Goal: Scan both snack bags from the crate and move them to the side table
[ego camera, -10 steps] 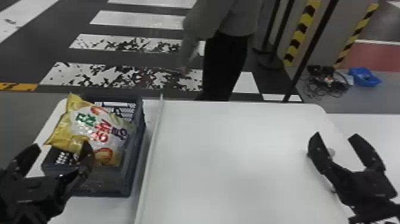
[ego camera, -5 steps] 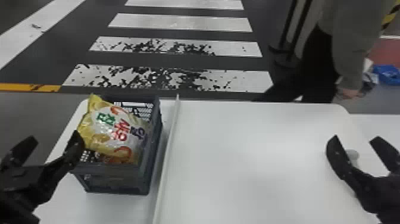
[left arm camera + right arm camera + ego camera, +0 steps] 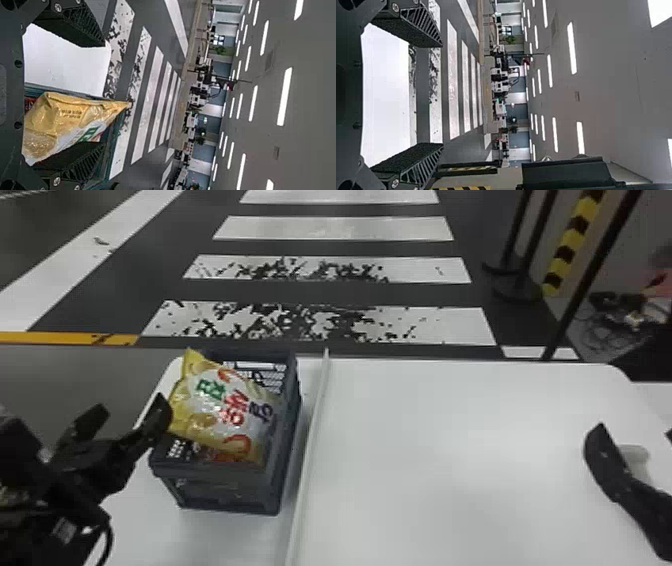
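In the head view my left gripper (image 3: 127, 417) is open just left of the grey crate (image 3: 225, 490), one finger beside the yellow snack bag (image 3: 215, 405). That bag leans tilted in the crate, its top corner above the rim; beneath it a patch of red-orange packaging (image 3: 220, 456) shows. The left wrist view has the bag (image 3: 59, 118) by the lower finger of my open left gripper (image 3: 105, 95), not gripped. My right gripper (image 3: 635, 430) is over the table's right part in the head view; in the right wrist view this gripper (image 3: 442, 95) stands open and holds nothing.
A raised white strip (image 3: 312, 440) runs front to back on the white table (image 3: 440, 470), right of the crate. A small pale object (image 3: 636, 460) sits beside the right gripper's finger. Barrier posts (image 3: 590, 275) and cables (image 3: 605, 330) lie beyond the table.
The head view has shifted, so crate and table appear farther right. My left gripper now stands beside the bag instead of in front of the crate's near side. The person behind the table has left the view.
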`<state>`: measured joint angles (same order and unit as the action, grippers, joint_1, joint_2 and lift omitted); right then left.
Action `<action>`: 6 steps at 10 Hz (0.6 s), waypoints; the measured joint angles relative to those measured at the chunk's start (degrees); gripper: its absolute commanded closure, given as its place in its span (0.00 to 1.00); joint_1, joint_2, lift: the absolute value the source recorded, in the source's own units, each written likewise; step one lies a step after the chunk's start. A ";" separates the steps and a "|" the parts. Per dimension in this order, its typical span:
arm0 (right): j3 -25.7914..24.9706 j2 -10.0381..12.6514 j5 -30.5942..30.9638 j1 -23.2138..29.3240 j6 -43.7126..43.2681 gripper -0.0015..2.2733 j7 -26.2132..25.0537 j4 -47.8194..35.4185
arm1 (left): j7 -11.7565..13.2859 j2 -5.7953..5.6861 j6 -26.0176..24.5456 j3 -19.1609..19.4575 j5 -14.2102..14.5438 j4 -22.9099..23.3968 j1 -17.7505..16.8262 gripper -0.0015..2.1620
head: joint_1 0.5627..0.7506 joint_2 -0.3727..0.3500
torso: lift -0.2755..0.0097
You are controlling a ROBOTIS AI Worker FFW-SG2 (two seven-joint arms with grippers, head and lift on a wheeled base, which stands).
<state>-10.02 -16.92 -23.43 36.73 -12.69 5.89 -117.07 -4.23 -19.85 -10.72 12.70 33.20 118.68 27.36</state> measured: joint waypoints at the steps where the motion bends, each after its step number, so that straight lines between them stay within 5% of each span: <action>1: 0.00 -0.15 0.04 0.01 0.00 0.05 0.00 0.00 | 0.14 0.00 -2.22 -0.27 0.01 -1.35 -2.28 0.06 | 0.70 0.59 | 0.63; 6: 0.00 -0.48 0.06 -0.25 0.00 0.05 0.00 -0.04 | 1.42 1.26 -8.57 -3.14 -0.84 -7.11 -9.53 0.06 | 0.70 0.56 | 0.63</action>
<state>-10.02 -17.40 -23.36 36.48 -12.69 5.89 -117.11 -2.81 -18.59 -19.29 9.56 32.36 111.58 17.83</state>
